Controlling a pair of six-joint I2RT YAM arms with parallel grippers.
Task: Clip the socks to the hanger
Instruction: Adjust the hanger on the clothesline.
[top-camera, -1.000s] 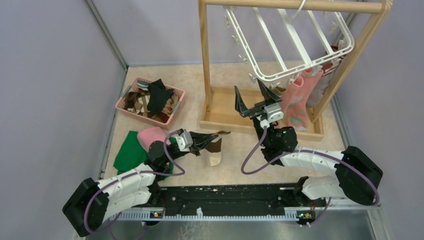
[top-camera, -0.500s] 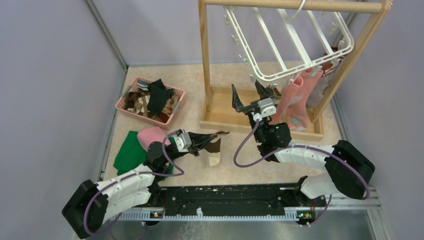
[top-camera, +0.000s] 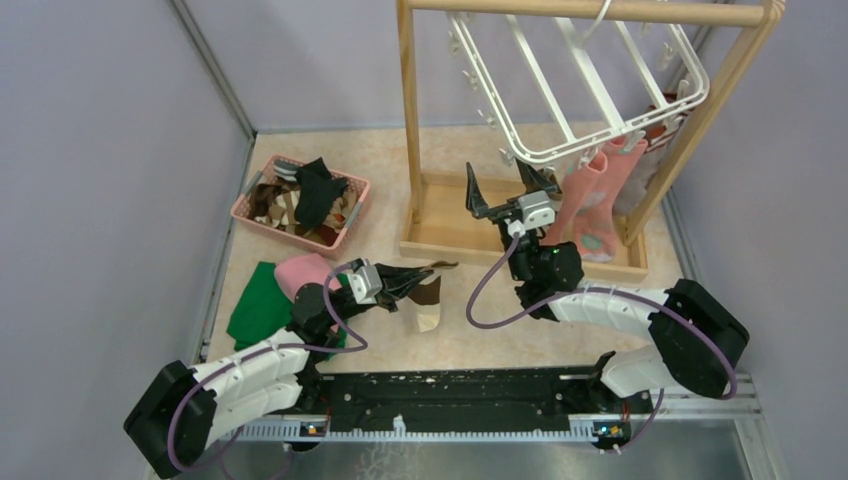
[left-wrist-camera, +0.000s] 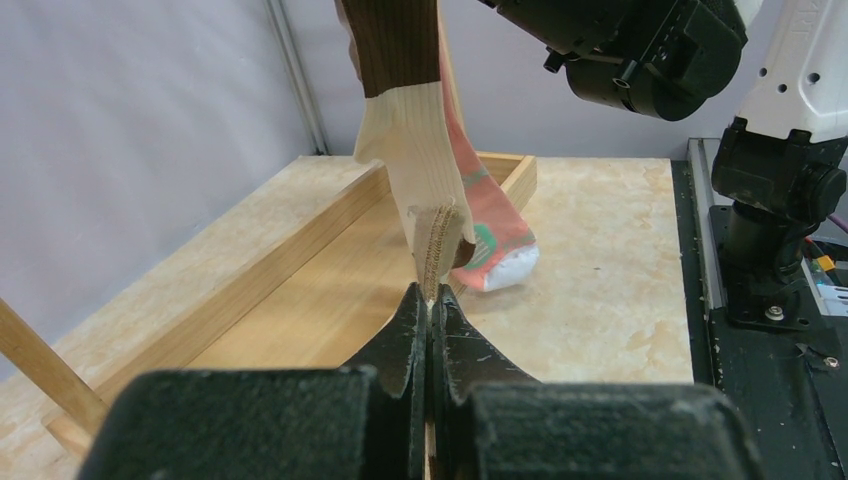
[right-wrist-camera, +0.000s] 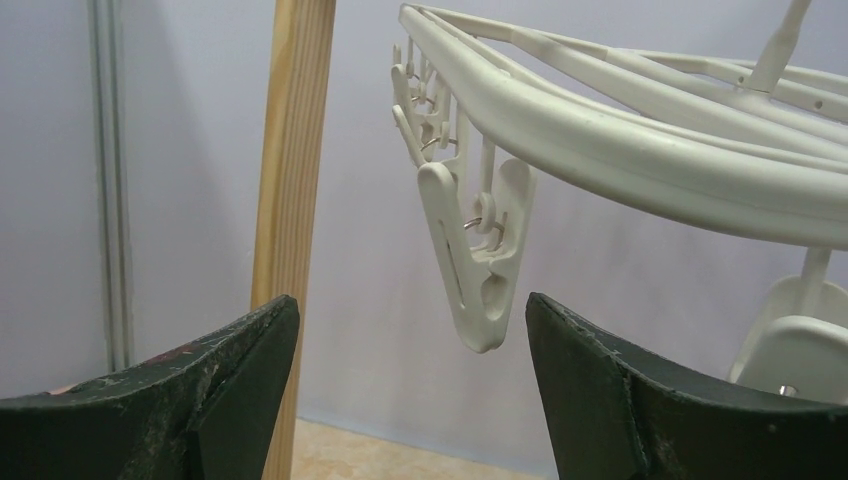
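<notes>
The right tool (top-camera: 498, 182) is raised under the near rim of the hanger (top-camera: 600, 95), its fingers spread wide and empty. A salmon pink sock (top-camera: 590, 205) hangs clipped just beside it. The left tool (top-camera: 412, 281) holds a brown-cream sock (top-camera: 428, 305) low by the worktop (top-camera: 460, 335), probably waiting to pass it up.

The left wrist view shows the left tool's jaws pressed together on that sock's edge.

In the right wrist view a free clip (right-wrist-camera: 475, 255) hangs between the right tool's wide fingers and touches neither. It looks lined up for squeezing open.
</notes>
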